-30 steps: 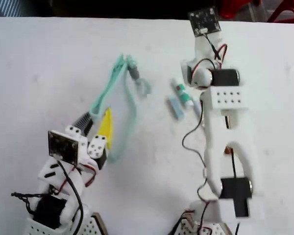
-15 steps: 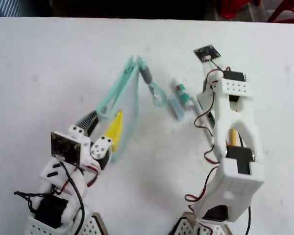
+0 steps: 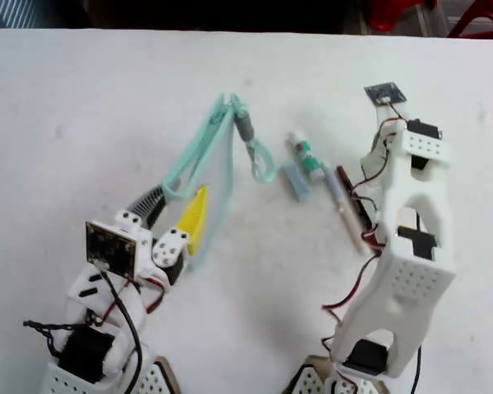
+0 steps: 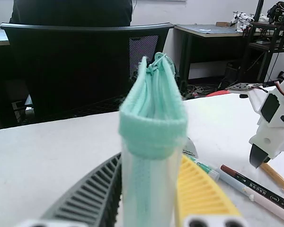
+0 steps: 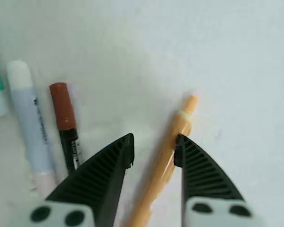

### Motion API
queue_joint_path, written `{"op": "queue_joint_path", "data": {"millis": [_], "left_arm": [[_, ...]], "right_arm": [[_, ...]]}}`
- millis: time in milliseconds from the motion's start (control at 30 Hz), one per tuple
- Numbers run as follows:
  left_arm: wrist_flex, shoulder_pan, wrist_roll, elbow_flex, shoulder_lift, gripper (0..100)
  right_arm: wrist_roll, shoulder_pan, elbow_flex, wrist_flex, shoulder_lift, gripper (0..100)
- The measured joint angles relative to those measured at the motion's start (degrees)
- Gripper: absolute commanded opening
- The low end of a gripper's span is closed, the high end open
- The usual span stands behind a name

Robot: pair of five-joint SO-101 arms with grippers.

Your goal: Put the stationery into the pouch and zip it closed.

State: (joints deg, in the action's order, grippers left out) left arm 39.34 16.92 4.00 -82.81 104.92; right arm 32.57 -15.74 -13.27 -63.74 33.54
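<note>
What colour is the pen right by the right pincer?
Pale orange; the pen shows best in the right wrist view, beside the right pincer.

The edge cuts off the orange pencil (image 5: 164, 161).

White perforated arms (image 3: 404, 283); black servos (image 3: 412, 239); red-black cables (image 3: 343, 296); ribbed grey-and-yellow tool fingers (image 4: 199, 198).

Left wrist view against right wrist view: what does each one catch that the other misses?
The left wrist view adds the mint-green pouch clamped in the left gripper, and a black chair beyond the table. The right wrist view adds the right gripper open, with the orange pen between its fingers. Both share the brown-capped pen, the pale blue pen and that orange pen.
</note>
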Motion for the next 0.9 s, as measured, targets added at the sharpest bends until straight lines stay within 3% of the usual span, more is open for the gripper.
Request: {"op": "queue_joint_path", "data": {"millis": [267,500,633,900], "left_arm": [[0.00,0.00,0.00,0.00,0.00,16],[0.00,0.00,0.00,0.00,0.00,16],[0.00,0.00,0.00,0.00,0.00,16],[0.00,0.00,0.00,0.00,0.00,16]], "right_arm": [[-1.67,-4.75,-9.23,-3.34,4.57,13.4],[-1.67,-3.25,-10.55,-3.78,8.35,12.7],[-1.67,-3.16,-11.60,-3.69,9.58,0.6],[-1.76,-3.16,-12.75,-5.10,9.14,1.7]]}}
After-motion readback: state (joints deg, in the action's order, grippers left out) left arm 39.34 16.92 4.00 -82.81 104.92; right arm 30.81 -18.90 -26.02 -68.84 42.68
